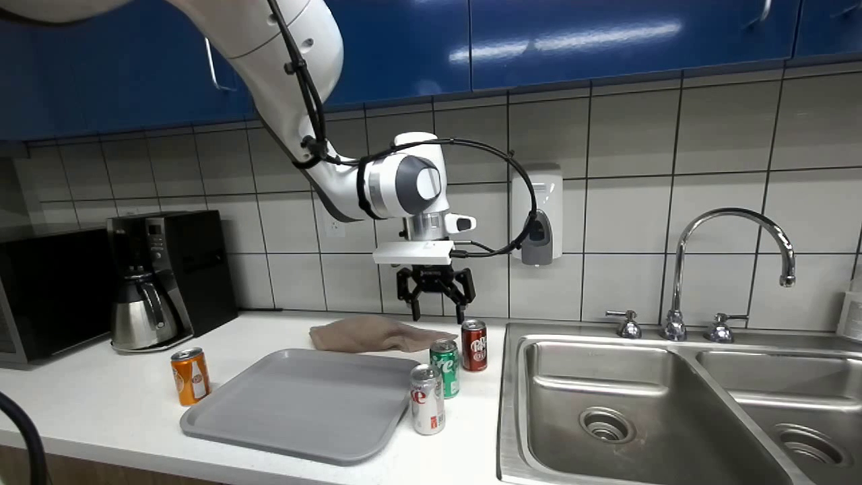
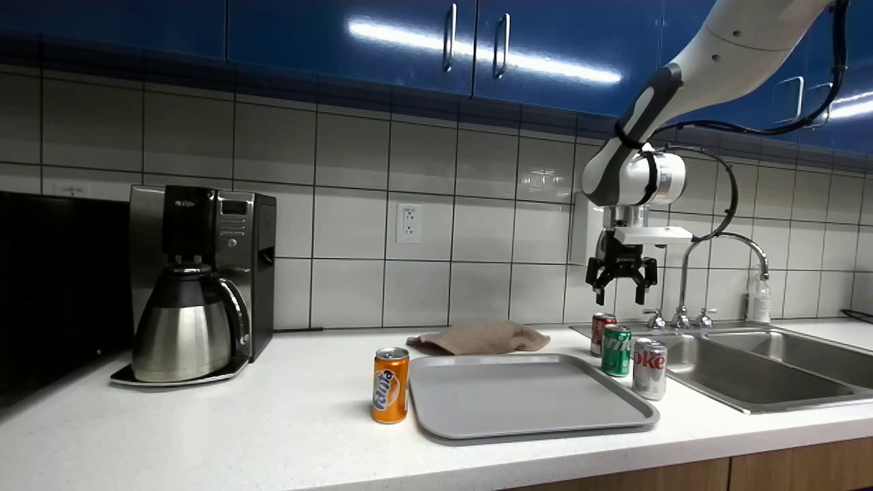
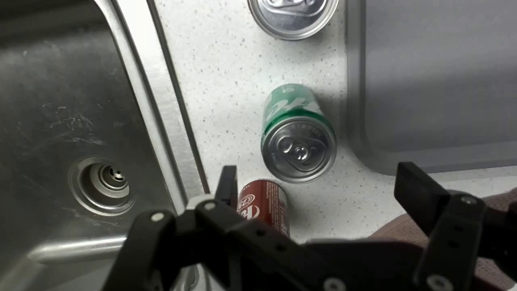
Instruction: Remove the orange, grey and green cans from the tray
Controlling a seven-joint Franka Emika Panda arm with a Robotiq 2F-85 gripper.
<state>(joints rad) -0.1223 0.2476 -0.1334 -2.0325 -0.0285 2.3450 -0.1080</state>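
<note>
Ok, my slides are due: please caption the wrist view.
Open end effector above the counter, with the green can standing between sink and grey tray.

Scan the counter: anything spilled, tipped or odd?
No spill or damage shows. The orange can, green can, silver can and red can stand upright on the counter, off the tray. Only the brown cloth, rumpled near the tiled wall, looks slightly untidy.

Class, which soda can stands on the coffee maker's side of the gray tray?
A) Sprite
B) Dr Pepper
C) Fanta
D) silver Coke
C, because in both exterior views the orange Fanta can stands beside the gray tray, toward the coffee maker.
</note>
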